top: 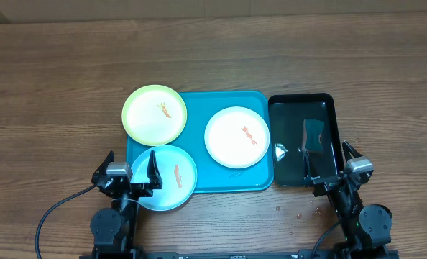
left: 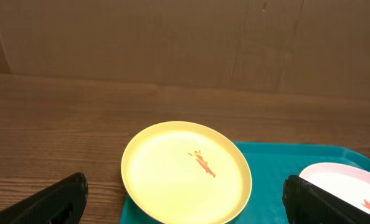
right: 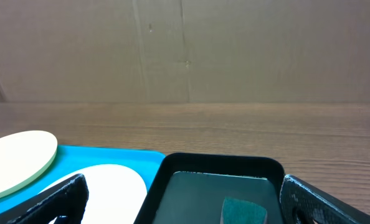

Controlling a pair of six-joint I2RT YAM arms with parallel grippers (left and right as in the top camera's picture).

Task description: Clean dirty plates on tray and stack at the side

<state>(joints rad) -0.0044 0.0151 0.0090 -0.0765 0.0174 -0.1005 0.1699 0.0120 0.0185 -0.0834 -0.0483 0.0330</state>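
1. The tray [top: 260, 176] lies flat at the centre of the wooden worktop [top: 55, 86].
2. The white plate [top: 236, 137] rests wholly inside the tray, on its right half. It carries an orange-red smear near its centre.
3. The yellow-green plate [top: 154, 114] sits on the tray's far left corner and overhangs the rim onto the worktop. It has a smear at its centre.
4. The light blue plate [top: 167, 180] sits on the tray's near left corner and overhangs the rim on the near side. It is also smeared.
5. The yellow-green and light blue plates touch at their rims; the white plate is apart. None is stacked.
6. The black tray [top: 328, 104] stands just beside the turquoise tray's right edge. It holds a dark green pad [top: 313, 137] and a small crumpled pale scrap [top: 281, 150].
7. The left gripper [top: 131, 162] has its fingers spread wide and grips nothing. One finger overlaps the light blue plate in the overhead view; whether it makes contact cannot be told.
8. The right gripper [top: 328, 157] is spread wide over the black tray's near right corner and is empty.
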